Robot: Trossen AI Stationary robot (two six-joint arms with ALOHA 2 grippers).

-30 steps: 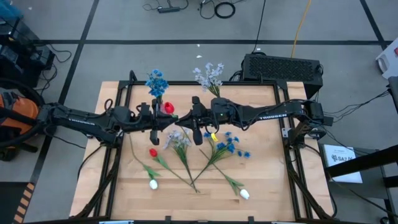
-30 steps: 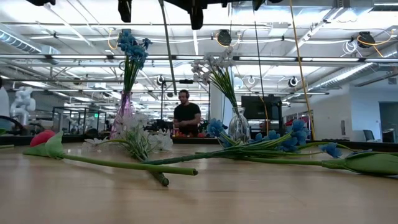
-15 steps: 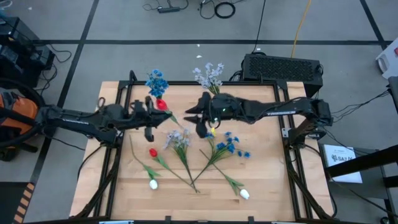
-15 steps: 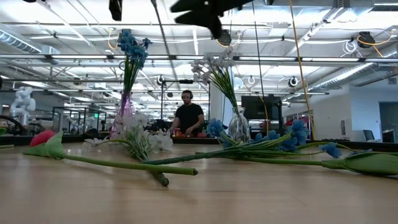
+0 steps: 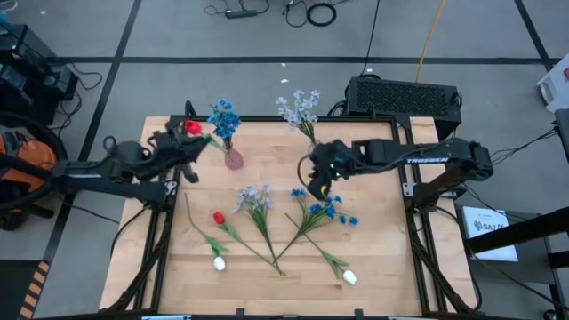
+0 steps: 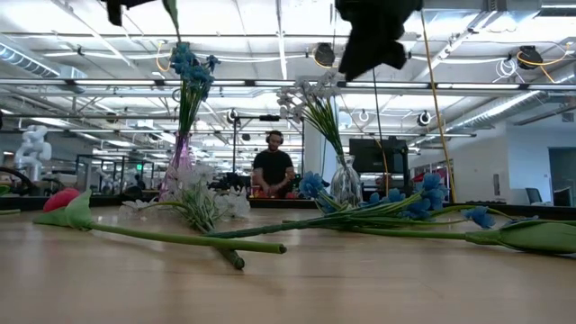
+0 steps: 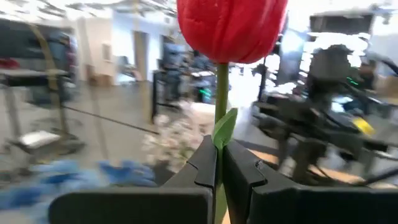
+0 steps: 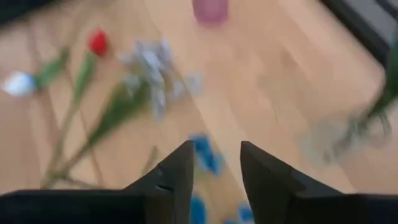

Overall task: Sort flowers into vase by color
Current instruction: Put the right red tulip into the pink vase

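Left gripper (image 5: 184,142), upper left of the high view, fingers pinched together on the green stem of a red tulip (image 7: 231,28); bud upright above the fingertips in the left wrist view. Pink vase (image 5: 234,160) with blue flower cluster (image 5: 224,116) stands just right of this gripper; clear vase (image 6: 346,184) with lavender-white spray (image 5: 299,107) stands at the table's upper edge, centre. Right gripper (image 5: 313,190), centre of the high view, hovers with fingers apart and empty over loose blue flowers (image 5: 327,210). Remaining on the table (image 5: 382,258): lavender-white spray (image 5: 255,198), second red tulip (image 5: 219,218), two white tulips (image 5: 220,263) (image 5: 349,278). Step in hand, by judgement: carrying the red tulip to a vase. Next move calls for aligning the stem end over a narrow neck before releasing.
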